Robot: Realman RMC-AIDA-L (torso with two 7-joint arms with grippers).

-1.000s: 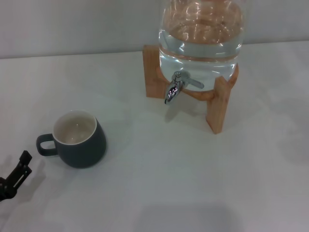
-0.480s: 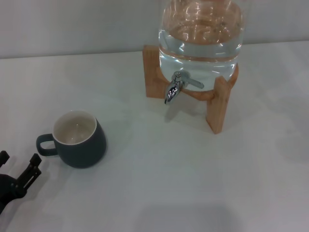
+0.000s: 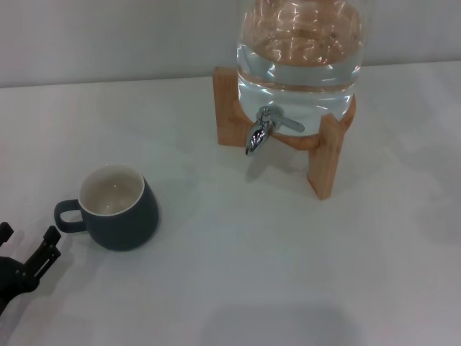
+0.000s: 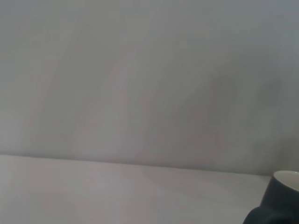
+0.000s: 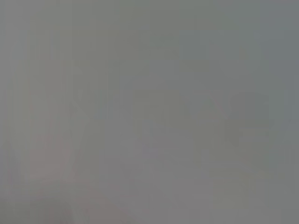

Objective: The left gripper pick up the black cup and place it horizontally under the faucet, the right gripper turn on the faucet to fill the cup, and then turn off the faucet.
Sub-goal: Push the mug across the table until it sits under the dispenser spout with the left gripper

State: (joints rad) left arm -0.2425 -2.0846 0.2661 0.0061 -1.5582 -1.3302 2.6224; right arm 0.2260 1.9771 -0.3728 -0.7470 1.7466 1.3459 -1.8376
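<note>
White tabletop holds the black cup upright, near the left end effector, fingers spread.

Left claw and water jar cut off.

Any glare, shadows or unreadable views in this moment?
Head view: bright reflections streak the water jar and glint on the faucet; soft shadows fall under the wooden stand and beside the black cup; the left gripper is cut by the frame edge. Left wrist view: mostly blank wall, the cup's edge blurred. Right wrist view: featureless grey, nothing readable.
</note>
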